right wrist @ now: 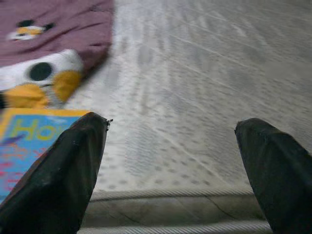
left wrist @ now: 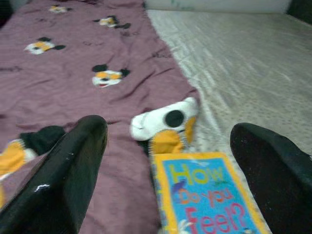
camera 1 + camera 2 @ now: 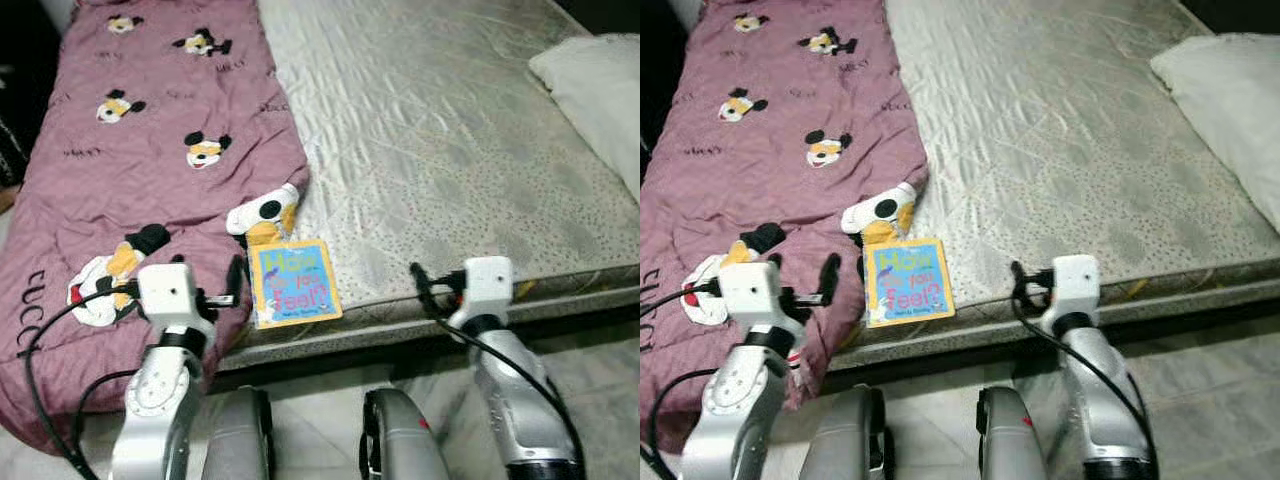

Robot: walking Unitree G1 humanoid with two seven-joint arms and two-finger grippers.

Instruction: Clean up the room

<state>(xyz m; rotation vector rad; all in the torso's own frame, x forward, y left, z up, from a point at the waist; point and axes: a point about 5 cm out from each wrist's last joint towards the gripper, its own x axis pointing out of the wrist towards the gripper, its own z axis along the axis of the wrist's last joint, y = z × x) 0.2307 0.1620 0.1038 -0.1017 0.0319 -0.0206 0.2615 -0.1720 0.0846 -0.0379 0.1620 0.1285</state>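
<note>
Book flat at the mattress edge, just ahead of the left gripper, fingers spread wide, pink blanket corner touching the book's far end, right gripper also wide, beside the book, pillow well apart

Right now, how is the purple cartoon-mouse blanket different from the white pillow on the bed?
The purple cartoon-mouse blanket is printed with mice, while the white pillow is plain. The blanket lies spread flat along the robot's left side of the bed and hangs over the front edge; the pillow is plump and sits on the right side. A blue-and-yellow picture book rests beside the blanket, far from the pillow. Both are soft bedding.
</note>
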